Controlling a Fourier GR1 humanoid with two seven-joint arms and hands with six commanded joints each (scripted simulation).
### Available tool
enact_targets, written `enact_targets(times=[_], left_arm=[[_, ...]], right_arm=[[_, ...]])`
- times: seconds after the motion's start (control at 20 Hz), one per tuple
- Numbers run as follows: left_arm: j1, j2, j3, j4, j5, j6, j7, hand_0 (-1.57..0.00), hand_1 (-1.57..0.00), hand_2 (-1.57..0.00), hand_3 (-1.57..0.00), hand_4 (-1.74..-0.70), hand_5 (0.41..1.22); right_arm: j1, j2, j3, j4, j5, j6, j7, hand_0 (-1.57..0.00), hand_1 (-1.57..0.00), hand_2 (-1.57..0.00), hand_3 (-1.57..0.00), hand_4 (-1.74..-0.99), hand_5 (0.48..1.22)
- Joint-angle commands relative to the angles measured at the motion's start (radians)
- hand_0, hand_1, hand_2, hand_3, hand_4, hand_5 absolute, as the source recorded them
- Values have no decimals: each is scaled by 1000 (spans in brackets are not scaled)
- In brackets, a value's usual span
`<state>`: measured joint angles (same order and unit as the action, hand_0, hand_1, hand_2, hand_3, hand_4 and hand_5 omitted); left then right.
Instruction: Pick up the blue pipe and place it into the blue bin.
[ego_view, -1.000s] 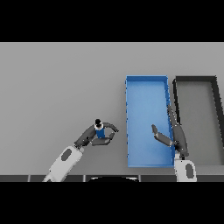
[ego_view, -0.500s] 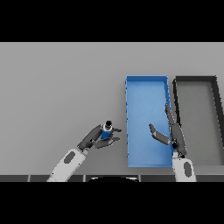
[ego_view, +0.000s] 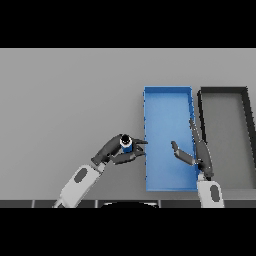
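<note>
So: my left hand (ego_view: 116, 151) is curled around the blue pipe (ego_view: 126, 145), holding it upright just beside the blue bin's (ego_view: 167, 91) left wall, ready to carry over the rim. My right hand (ego_view: 192, 152) hangs above the bin's right side, fingers loosely apart, possibly crowding the drop. A dark bin (ego_view: 222, 90) sits right of the blue one.

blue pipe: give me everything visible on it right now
The blue pipe is a short blue cylinder with a dark top end, seen nearly end-on from above, so it looks roughly upright. The left hand has its fingers and thumb curled round it, hiding most of its sides. It sits just left of the blue bin, outside its wall. Whether it rests on the table or is lifted cannot be told.
</note>
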<state>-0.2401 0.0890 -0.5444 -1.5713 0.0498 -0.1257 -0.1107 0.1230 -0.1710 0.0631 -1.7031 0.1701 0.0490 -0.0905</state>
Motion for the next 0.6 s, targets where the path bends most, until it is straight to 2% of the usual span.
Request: enact_targets(times=[0.0,0.1,0.2,0.25,0.4,0.5,0.55], left_arm=[[-4,-7,-6,-10,-2,-5,23,-1560,-1562,-1563,-1563,-1466,1217],[11,-5,-18,-33,-20,-15,42,-1564,-1565,-1566,-1566,-1466,1219],[16,-6,-20,-53,-25,-26,61,-1566,-1567,-1568,-1568,-1467,1220],[12,-8,-10,-40,-32,-26,63,-1567,-1568,-1568,-1568,-1466,1220],[17,-23,-2,-27,-40,-35,55,-1569,-1569,-1570,-1570,-1466,1220],[24,-25,6,-27,-47,-40,42,-1570,-1570,-1570,-1570,-1466,1220],[24,-26,8,-21,-56,-42,47,-1570,-1570,-1570,-1570,-1466,1220]], right_arm=[[4,-3,-5,4,-1,0,-13,1,1,1,1,-1170,644],[13,-6,-2,-1,1,3,-38,1,1,1,1,-1158,643],[15,-9,-6,-13,-6,4,-33,1,1,1,1,-1151,643],[55,12,6,-43,15,-22,-46,1,1,1,1,-1145,643],[269,139,66,-164,131,-166,-78,1,1,1,1,-1138,643],[466,248,126,-234,218,-277,-126,1,1,1,1,-1188,643],[508,283,141,-251,242,-310,-118,1,1,1,1,-1191,642]])
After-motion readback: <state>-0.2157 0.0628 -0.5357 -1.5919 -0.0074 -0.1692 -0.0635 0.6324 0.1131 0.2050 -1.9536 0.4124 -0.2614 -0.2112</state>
